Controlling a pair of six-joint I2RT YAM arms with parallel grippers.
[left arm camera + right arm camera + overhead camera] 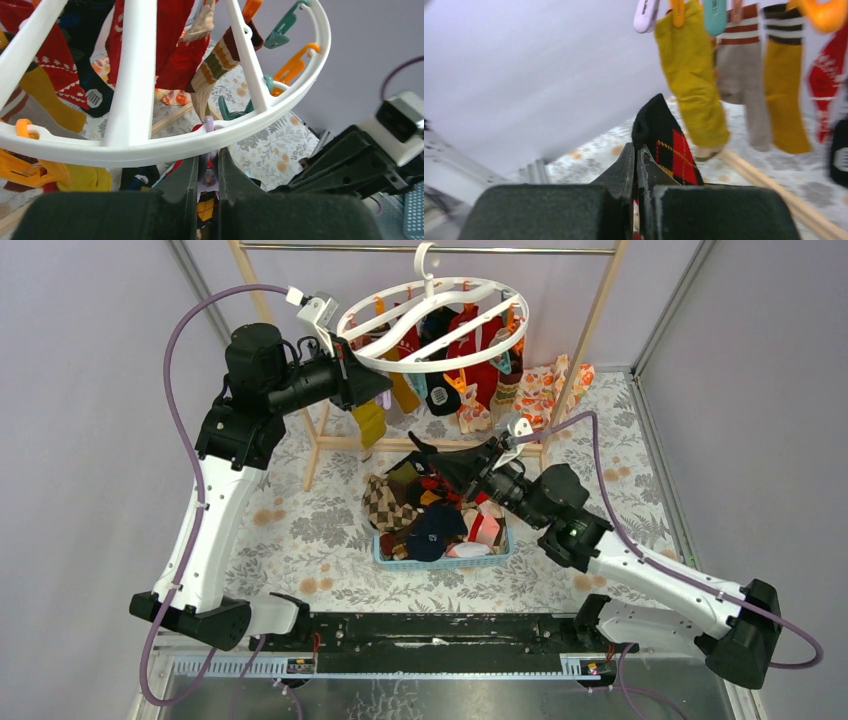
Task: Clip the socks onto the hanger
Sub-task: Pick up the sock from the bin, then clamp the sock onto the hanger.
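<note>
The white oval hanger (440, 365) hangs from the rod at the back, with several socks (480, 375) clipped under it. My left gripper (368, 390) is raised to its left rim. In the left wrist view the left gripper (207, 159) is shut on a lilac clip (209, 125) that dangles from the white ring (150, 150). My right gripper (420, 448) is above the basket, lower than the hanger. In the right wrist view the right gripper (636, 155) is shut on a black sock with red diamonds (669, 140), standing up below the lilac clip (646, 12).
A blue basket (440, 560) with several loose socks sits on the floral cloth in the middle. The wooden-framed rack (592, 325) stands at the back, with an orange-and-white floral cloth (545, 390) by its right post. Yellow and grey socks (691, 75) hang beside the lilac clip.
</note>
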